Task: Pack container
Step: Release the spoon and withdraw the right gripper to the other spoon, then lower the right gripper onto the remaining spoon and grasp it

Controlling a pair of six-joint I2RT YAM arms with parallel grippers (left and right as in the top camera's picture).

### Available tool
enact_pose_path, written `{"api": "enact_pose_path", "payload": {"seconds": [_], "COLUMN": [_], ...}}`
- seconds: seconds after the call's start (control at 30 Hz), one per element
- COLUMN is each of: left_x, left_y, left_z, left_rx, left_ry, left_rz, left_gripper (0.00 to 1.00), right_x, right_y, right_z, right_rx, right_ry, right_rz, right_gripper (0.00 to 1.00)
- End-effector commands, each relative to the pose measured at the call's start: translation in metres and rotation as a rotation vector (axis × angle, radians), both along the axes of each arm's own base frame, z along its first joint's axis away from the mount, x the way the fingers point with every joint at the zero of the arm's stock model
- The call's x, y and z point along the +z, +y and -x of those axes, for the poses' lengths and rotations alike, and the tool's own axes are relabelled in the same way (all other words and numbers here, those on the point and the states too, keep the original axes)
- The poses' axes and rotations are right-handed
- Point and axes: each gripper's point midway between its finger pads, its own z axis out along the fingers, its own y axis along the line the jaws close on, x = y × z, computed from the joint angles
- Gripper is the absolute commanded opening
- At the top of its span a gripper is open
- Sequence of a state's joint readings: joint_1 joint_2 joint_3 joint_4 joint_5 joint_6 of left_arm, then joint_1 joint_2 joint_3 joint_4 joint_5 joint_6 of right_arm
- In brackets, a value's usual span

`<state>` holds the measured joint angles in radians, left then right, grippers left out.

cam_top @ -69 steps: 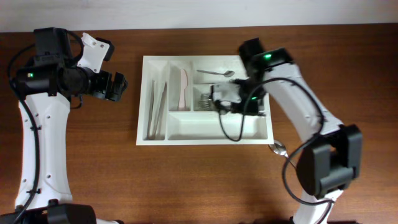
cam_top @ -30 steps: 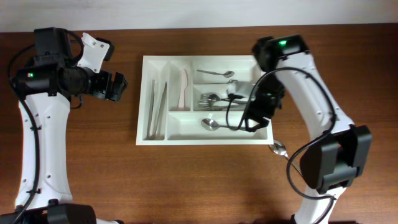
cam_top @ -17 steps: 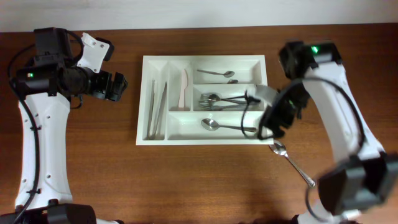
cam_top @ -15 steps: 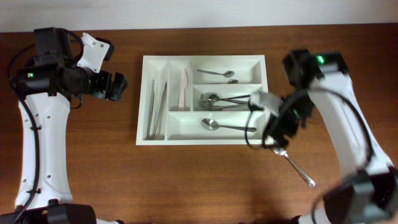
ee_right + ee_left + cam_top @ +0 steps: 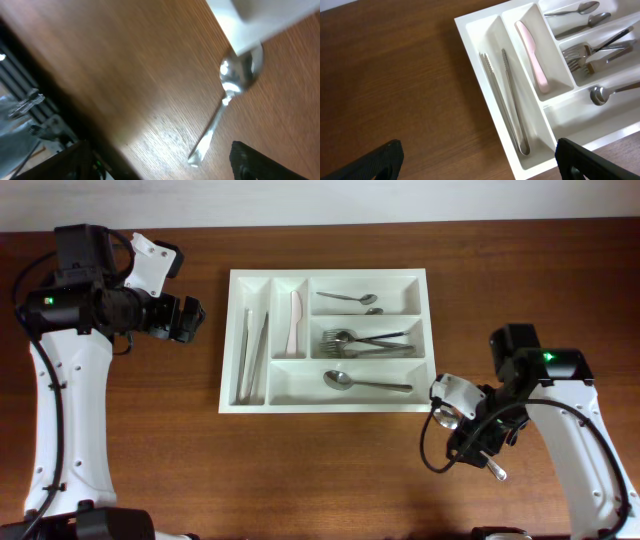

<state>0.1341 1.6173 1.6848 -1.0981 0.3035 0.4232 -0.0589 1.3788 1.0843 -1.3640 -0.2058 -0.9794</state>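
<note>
The left fingers (image 5: 375, 162) are spread wide and hold nothing. They hang over the table (image 5: 300, 470), just left of the tray (image 5: 290, 385). The tray sits in the middle of the table. Going across it, there are tongs (image 5: 250, 350) in the first thin slot and a pink knife (image 5: 296, 320) in the next. Then come two small spoons (image 5: 345, 298) on top, forks (image 5: 365, 342) in the middle and one big spoon (image 5: 365, 383) at the bottom.

One loose spoon (image 5: 219, 111) lies on the table outside the tray. Its round end is just beside the tray's near right corner. Its handle slants away from the tray, toward the robot and to the right.

The right fingers (image 5: 260, 160) are spread too and hold nothing. They hang above that handle, and its tip lies between them. The right arm is much nearer, so I think it should grab the spoon. The fingers should close across the thin handle, not along it. Then the spoon must go left, into a long slot.
</note>
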Motion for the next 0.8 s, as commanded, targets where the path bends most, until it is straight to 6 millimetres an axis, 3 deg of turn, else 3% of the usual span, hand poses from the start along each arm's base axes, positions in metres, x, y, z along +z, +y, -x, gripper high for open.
{"api": "enact_pose_path", "payload": {"seconds": [0.0,0.27,0.77], "left_x": [0.011,0.011,0.011], "left_y": [-0.002,-0.002,-0.002], "left_z": [0.003,0.003,0.003], "left_rx": [-0.016,-0.016,-0.016], "left_ry": [-0.033,-0.033,-0.033], "left_rz": [-0.002,-0.001,-0.001], "left_gripper": [0.99,0.99,0.99], "right_x": [-0.014,-0.033,-0.078], "right_y": [-0.02,-0.032,-0.043], "right_z": [0.007,0.0,-0.016], "right_rx": [-0.042,-0.091,-0.092], "right_ry": [0.021,0.003,-0.104], "right_rz": [0.05,0.06,0.123], "right_gripper": [0.97,0.99,0.85]}}
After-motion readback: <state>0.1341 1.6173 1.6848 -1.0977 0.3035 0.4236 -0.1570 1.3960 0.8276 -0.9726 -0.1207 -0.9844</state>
